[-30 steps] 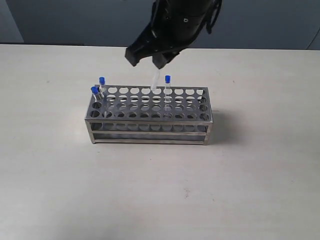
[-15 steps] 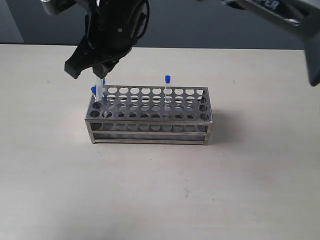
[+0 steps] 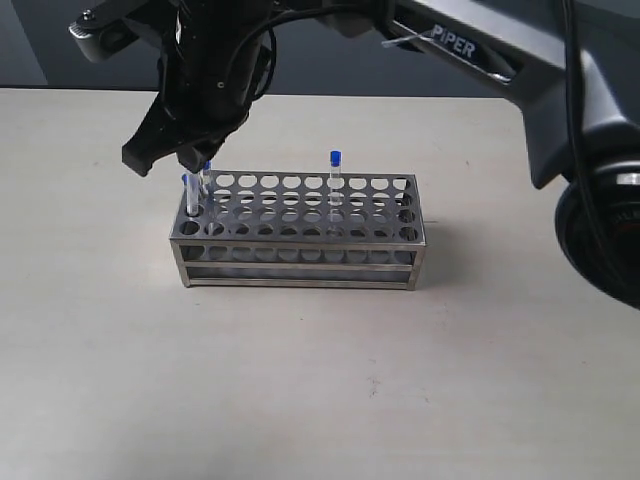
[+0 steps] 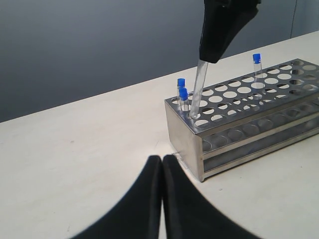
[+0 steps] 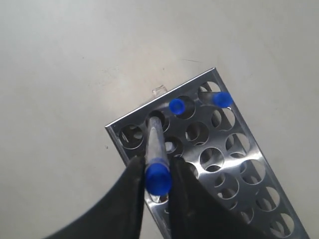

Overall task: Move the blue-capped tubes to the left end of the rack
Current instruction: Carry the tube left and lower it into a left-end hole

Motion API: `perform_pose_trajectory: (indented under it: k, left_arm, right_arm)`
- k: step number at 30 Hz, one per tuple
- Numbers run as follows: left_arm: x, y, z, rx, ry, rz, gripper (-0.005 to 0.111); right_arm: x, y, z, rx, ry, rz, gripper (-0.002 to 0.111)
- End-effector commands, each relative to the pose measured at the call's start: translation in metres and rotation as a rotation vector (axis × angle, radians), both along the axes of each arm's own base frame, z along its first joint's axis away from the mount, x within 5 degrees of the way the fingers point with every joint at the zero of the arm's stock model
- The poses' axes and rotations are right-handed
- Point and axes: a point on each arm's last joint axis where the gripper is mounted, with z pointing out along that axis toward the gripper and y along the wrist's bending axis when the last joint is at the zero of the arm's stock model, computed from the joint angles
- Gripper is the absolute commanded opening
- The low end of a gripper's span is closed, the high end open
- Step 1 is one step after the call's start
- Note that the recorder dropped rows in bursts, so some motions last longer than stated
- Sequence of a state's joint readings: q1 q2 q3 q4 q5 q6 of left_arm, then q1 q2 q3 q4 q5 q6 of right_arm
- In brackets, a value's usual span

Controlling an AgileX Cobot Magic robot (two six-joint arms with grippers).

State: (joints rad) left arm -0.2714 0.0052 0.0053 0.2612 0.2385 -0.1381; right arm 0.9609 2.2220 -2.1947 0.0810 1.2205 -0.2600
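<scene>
On the counter, the rack is seen with two blue-capped tubes at its left end. The left end effector is pressed together. A fourth tube is pinched at its cap by the right end effector, tilted, tip at a left-end hole. It should be straightened before being lowered.

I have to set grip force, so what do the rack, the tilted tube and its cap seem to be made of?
The rack looks like bare metal, steel or aluminium: silvery with a dull brushed sheen and punched holes. The tube is clear glass or plastic, I cannot tell which: the rack shows through it. Its cap looks like matte blue plastic.
</scene>
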Motion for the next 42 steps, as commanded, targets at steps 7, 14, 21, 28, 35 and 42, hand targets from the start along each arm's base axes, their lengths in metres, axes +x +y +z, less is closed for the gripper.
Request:
perform_pose_trajectory:
  k: [7, 14, 21, 28, 35, 42]
  left_arm:
    - [-0.001, -0.001, 0.003, -0.009, -0.015, -0.012, 0.001]
    - [-0.001, -0.001, 0.003, -0.009, -0.015, -0.012, 0.001]
    - [-0.001, -0.001, 0.003, -0.009, -0.015, -0.012, 0.001]
    - [-0.001, -0.001, 0.003, -0.009, -0.015, -0.012, 0.001]
    - [-0.001, -0.001, 0.003, -0.009, -0.015, -0.012, 0.001]
    - [-0.001, -0.001, 0.003, -0.009, -0.015, -0.012, 0.001]
  right_arm:
    - [-0.002, 0.011, -0.024, 0.004, 0.084, 0.04, 0.0]
    - [0.0, 0.018, -0.028, 0.066, 0.091, 0.037, 0.0]
    - [-0.001, 0.026, -0.047, 0.088, 0.154, 0.049, 0.0]
    - [0.001, 0.026, -0.053, 0.06, 0.138, 0.044, 0.001]
    - [0.0, 0.022, -0.048, 0.031, 0.133, 0.05, 0.001]
    - [-0.001, 0.02, -0.049, 0.013, 0.144, 0.053, 0.023]
